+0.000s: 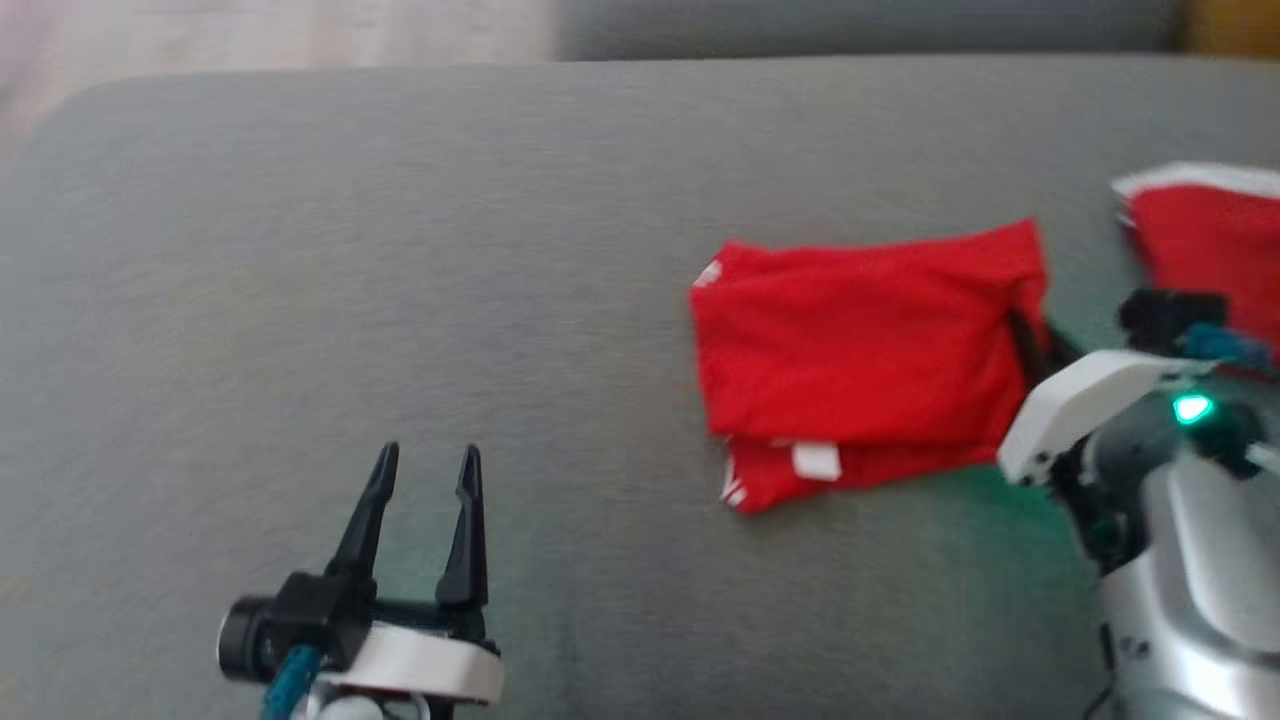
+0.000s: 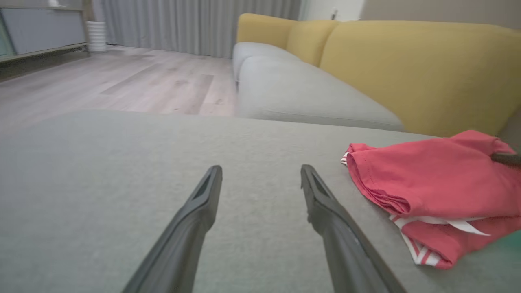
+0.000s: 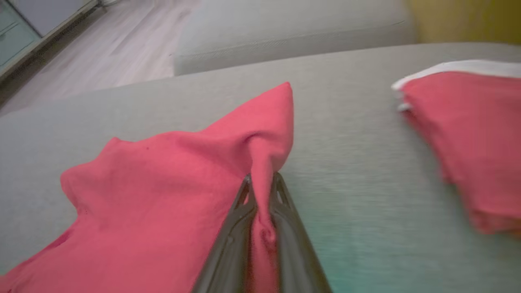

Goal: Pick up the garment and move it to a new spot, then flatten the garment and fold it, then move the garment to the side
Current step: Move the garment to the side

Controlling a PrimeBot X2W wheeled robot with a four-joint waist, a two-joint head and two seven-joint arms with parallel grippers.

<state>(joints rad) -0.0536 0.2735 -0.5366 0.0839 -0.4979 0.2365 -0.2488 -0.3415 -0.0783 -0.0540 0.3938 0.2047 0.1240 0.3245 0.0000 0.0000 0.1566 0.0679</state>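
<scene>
Across the broad grey seat cushion [image 1: 400, 250], backed in the left wrist view by a yellow backrest [image 2: 407, 69], the folded red garment [image 1: 860, 360] lies right of centre, a white label and striped trim showing at its near edge. A second red piece [image 1: 1210, 240] with white trim lies apart from it at the head view's right edge. The right gripper [image 3: 262, 179] is pinched tight on a raised corner at the garment's right side, cloth bunched between its fingers, while the left gripper [image 1: 429, 455] hangs over bare cushion well to the garment's left, its fingers spread and holding nothing.
</scene>
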